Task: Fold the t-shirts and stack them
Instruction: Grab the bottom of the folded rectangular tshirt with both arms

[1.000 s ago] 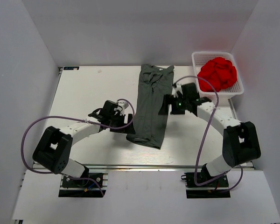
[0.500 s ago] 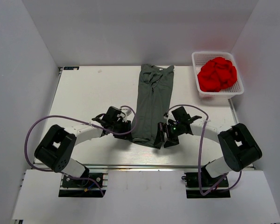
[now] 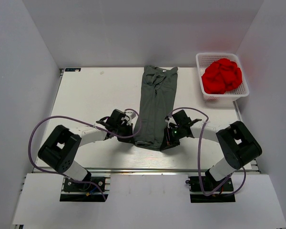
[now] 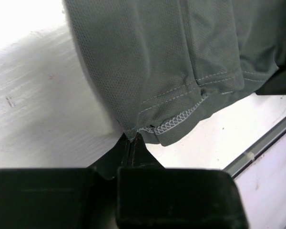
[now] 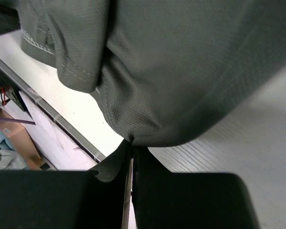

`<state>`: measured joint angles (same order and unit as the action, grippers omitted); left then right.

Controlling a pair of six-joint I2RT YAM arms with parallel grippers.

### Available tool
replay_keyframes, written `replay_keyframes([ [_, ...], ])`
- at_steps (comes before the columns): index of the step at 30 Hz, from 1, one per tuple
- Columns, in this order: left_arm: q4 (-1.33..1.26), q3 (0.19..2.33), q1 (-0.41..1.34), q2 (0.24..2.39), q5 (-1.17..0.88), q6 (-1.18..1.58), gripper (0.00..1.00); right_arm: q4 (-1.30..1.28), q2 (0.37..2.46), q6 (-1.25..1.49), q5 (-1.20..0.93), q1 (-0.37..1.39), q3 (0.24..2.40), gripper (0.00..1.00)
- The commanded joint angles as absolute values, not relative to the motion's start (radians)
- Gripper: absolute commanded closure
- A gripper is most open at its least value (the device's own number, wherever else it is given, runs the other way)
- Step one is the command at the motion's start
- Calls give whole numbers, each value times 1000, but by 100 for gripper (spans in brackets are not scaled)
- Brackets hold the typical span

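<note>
A dark charcoal-grey t-shirt (image 3: pixel 156 102) lies folded into a long narrow strip down the middle of the table, collar end far, hem end near. My left gripper (image 3: pixel 131 134) is shut on the near left corner of the t-shirt (image 4: pixel 148 71), pinching the cloth just by the stitched hem. My right gripper (image 3: pixel 168 138) is shut on the near right edge of the t-shirt (image 5: pixel 181 62), where the cloth bunches at the fingertips. Both sit low on the table at the strip's near end.
A white basket (image 3: pixel 204 91) with a crumpled red cloth (image 3: pixel 222 75) stands at the far right. The table's metal front rail (image 3: pixel 148 169) runs just on the near side of the grippers. White walls enclose the left, back and right sides.
The right arm swung from beside the shirt's middle down to its near right corner. The left gripper shifted slightly nearer. Both grippers went from open to shut on the cloth.
</note>
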<state>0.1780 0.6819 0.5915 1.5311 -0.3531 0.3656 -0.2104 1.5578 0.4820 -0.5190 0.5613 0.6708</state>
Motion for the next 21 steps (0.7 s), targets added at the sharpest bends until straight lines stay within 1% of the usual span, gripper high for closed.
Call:
replay_keyframes([
  [1, 166, 675, 606, 1482, -413, 351, 100, -143, 1562, 462, -547, 571, 673, 100],
  [9, 328, 643, 606, 1313, -515, 333, 100, -320, 1418, 361, -658, 621, 652, 100],
  [12, 318, 643, 606, 1281, -515, 333, 100, -351, 1384, 336, -643, 620, 681, 100],
  [15, 258, 692, 606, 1319, -515, 353, 100, -338, 1387, 328, -608, 612, 721, 100],
  [19, 212, 762, 585, 1390, -525, 371, 100, -353, 1446, 324, -552, 601, 825, 100],
  [21, 231, 830, 584, 1417, -454, 371, 100, -364, 1460, 327, -497, 582, 871, 100],
])
